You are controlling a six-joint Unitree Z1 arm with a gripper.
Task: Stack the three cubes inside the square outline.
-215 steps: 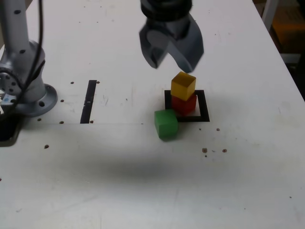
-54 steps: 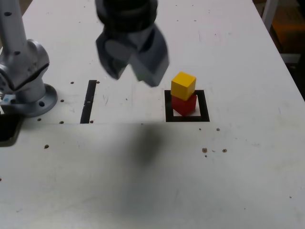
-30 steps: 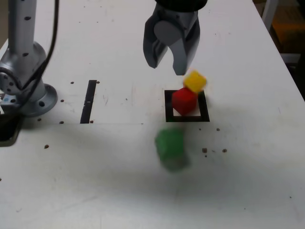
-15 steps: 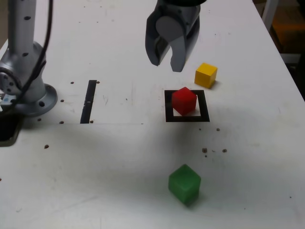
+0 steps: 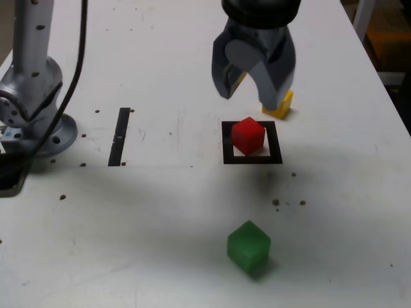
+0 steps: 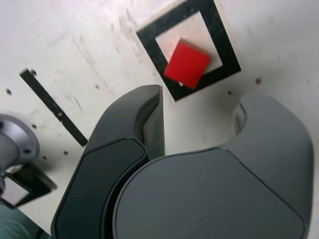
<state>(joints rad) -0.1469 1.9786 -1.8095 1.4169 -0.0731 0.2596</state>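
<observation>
Jaws (image 5: 247, 102) apart, nothing between them. Beyond the tips, red (image 6: 188, 63) sits in the square (image 6: 230, 59); yellow (image 5: 277, 110) partly behind jaws; green (image 5: 248, 246) well apart.

Black tape strip (image 5: 119, 136) on tabletop (image 5: 160, 256); small dark spots scattered around; orange thing (image 5: 388, 54), perhaps box, beyond edge.

In the exterior view, the grey metal end effector (image 5: 248, 104) partly hides the small matte yellow cube (image 5: 279, 109); the top edge cuts off the arm above it.
</observation>
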